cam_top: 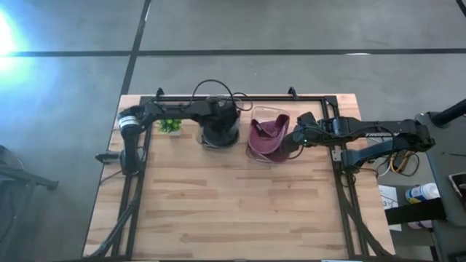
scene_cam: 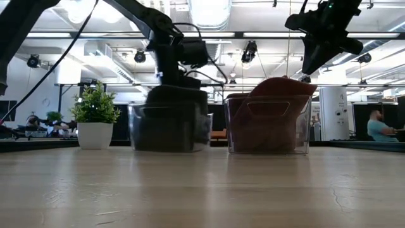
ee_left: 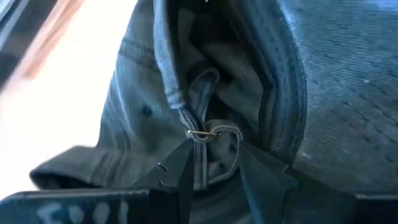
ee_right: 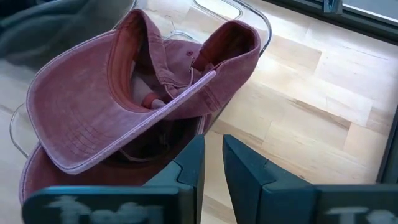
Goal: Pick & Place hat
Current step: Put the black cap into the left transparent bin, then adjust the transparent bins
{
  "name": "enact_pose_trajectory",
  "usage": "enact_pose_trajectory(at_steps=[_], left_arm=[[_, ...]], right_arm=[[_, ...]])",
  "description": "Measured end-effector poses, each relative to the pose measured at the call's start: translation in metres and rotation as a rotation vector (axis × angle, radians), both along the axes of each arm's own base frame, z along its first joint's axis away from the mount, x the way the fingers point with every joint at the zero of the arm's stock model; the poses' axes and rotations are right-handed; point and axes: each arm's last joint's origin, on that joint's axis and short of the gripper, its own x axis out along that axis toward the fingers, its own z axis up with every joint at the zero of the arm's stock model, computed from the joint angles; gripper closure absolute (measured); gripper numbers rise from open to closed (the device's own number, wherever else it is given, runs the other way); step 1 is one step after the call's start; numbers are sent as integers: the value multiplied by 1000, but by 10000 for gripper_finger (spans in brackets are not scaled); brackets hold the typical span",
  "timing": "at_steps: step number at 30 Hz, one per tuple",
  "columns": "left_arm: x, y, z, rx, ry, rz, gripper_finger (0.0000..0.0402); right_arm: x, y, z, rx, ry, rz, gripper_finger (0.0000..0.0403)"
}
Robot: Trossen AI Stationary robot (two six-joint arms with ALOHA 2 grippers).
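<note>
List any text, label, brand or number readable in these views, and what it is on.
No text can be read in any view.
White marks on the left end effector: blurred, unreadable.
White marks on the right end effector: blurred, unreadable.
Label on a bottle off the table's right side: too small to read.
No print shows on the red hat or the grey hat.

No readable text anywhere (wrist markings are only smears).
</note>
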Motion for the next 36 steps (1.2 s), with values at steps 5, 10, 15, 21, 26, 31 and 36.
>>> enact_pose_trajectory(at_steps=[5,10,15,21,26,31,36], left_arm=[[10,1,6,34,-100,38,280],[10,14,24,94,-108,54,280],[6,15,51,165,2,10,280],[-2,-12,75,157,53,-86,280],[-17,-47,101,191,-24,-178,280],[-34,-72,104,157,-74,-138,280],[-54,-86,93,125,-63,-103,280]], right_arm=[[0,0,0,0,-3,0,349],[0,0,0,-2,0,8,349],[-4,7,-3,-20,97,105,349],[-15,22,-27,40,263,325,349],[-15,39,-56,168,254,499,349],[-3,49,-81,231,84,527,349],[4,52,-95,267,-45,460,349]])
